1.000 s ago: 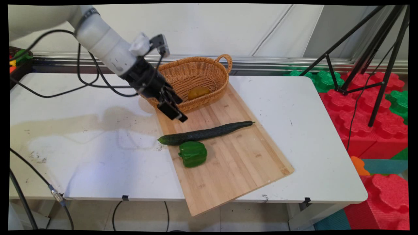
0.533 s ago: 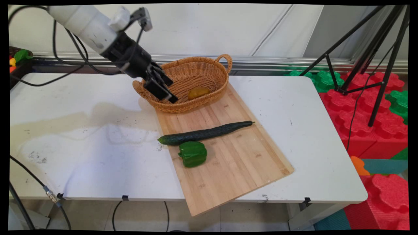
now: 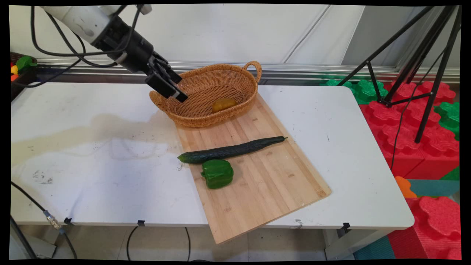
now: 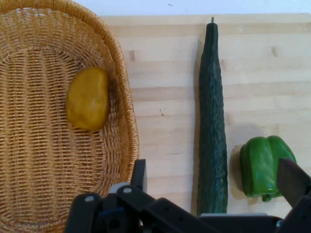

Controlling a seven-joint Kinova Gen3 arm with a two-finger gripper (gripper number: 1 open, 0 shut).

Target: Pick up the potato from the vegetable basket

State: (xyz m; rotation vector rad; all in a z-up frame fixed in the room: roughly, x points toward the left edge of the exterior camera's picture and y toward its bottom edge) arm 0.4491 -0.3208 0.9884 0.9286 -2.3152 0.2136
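Note:
My gripper (image 3: pixel 179 89) hangs open and empty in the air over the left rim of a wicker basket (image 3: pixel 206 79). A yellow-brown potato (image 3: pixel 223 104) lies inside the basket. The basket stands on the far end of a wooden cutting board (image 3: pixel 265 184). On the board lie a long dark cucumber (image 3: pixel 230 150) and, just in front of it, a green bell pepper (image 3: pixel 217 173). The hand view looks down on the basket (image 4: pixel 39 170), the potato (image 4: pixel 88 98), the cucumber (image 4: pixel 212 121) and the pepper (image 4: pixel 262 165), with my gripper (image 4: pixel 214 170) spread wide above them.
The board lies slantwise on a white table (image 3: pixel 92 165) and overhangs its near edge. Right of the table stand a black tripod (image 3: pixel 415 73) and red and green foam blocks (image 3: pixel 412 121). Black cables hang from my arm at upper left.
My gripper has risen and drawn back to the upper left, from just above the board at the basket's near side to over the basket's left rim. The vegetables have not moved.

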